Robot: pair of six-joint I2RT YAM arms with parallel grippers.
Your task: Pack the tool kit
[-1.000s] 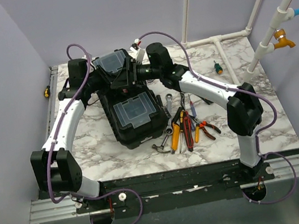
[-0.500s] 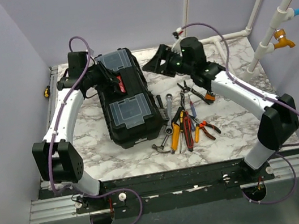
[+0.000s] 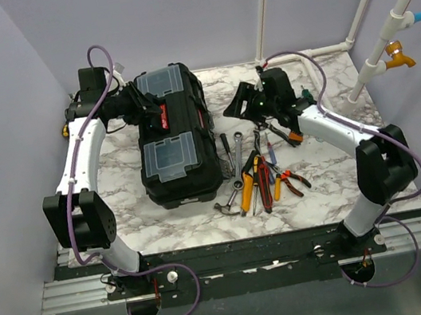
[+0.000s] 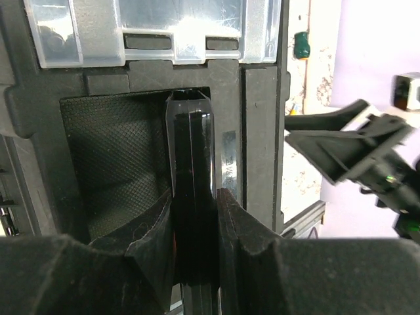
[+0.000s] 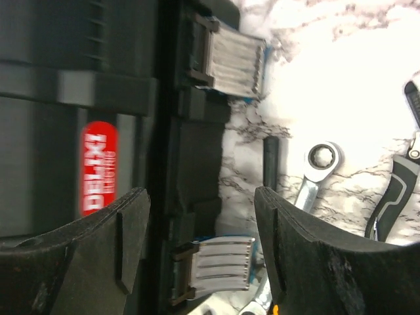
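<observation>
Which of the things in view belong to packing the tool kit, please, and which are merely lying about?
Belonging to the job: black toolbox; hammer; wrench; orange-handled pliers, all on the marble table.
Lying about: white pipes; brass tap; yellow-and-black item at the table's left edge.

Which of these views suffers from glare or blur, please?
Right wrist view: the white marble table is blown out and the red label plate smeared; left wrist view: glare on the clear plastic compartment lid; top view: even and sharp.
</observation>
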